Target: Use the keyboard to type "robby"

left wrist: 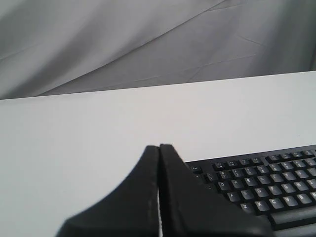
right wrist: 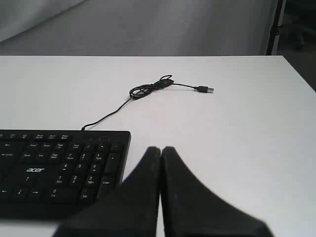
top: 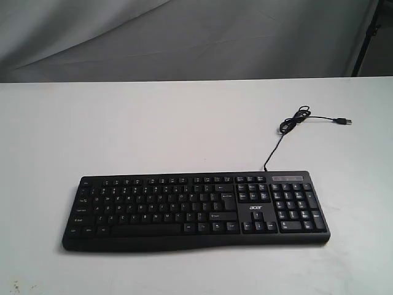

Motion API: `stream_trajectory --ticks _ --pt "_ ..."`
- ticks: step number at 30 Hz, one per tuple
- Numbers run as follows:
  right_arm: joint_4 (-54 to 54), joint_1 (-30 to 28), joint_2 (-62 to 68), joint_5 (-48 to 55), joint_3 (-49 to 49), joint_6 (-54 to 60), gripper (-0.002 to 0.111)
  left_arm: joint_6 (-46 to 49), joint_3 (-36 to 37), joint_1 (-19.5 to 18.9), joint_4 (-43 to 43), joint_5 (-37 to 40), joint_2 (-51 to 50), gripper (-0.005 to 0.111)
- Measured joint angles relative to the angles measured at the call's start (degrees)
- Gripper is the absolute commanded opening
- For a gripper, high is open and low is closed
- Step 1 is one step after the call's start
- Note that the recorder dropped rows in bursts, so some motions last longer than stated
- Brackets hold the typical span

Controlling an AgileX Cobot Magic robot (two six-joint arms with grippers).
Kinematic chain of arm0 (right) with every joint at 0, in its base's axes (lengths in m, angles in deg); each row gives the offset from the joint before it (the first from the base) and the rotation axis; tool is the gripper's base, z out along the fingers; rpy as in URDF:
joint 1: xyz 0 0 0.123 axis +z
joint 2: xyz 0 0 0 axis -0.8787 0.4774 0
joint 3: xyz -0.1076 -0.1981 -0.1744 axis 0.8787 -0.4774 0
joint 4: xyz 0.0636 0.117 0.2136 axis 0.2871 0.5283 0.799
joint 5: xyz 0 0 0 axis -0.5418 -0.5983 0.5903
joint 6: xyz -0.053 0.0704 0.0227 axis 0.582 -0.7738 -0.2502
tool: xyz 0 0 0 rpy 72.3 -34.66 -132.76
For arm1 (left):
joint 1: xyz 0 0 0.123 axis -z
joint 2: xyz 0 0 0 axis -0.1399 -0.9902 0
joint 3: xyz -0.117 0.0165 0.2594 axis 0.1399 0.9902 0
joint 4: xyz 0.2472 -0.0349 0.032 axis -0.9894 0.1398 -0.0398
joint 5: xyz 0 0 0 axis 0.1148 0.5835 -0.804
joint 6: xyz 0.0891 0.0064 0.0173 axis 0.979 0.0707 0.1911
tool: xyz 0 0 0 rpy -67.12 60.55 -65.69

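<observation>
The black keyboard [top: 196, 209] lies flat near the front of the white table [top: 123, 129], its number pad and white "acer" logo toward the right. Its thin black cable [top: 295, 120] runs back to a loose coil and a USB plug. Neither arm shows in the exterior view. In the left wrist view my left gripper [left wrist: 159, 147] is shut and empty, off the keyboard's [left wrist: 266, 180] Esc-key end. In the right wrist view my right gripper [right wrist: 161, 148] is shut and empty, beside the number-pad end of the keyboard [right wrist: 59, 168], with the cable [right wrist: 148, 90] beyond.
A grey cloth backdrop [top: 184, 37] hangs behind the table's far edge. A dark stand leg [top: 371, 31] is at the back right corner. Bare white tabletop stretches behind and to both sides of the keyboard.
</observation>
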Motion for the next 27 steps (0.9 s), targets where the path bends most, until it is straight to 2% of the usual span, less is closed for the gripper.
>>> stream_trajectory --ticks 19,22,27 --pt "0.0 0.0 0.0 -0.35 0.0 0.0 0.0 0.0 0.0 0.0 0.0 0.0 0.0 0.0" --pt "0.0 0.0 0.0 -4.12 0.0 0.0 0.0 0.0 0.0 0.0 0.0 0.0 0.0 0.0" --pt "0.0 0.0 0.0 -16.72 0.0 0.0 0.0 0.0 0.0 0.0 0.0 0.0 0.0 0.0"
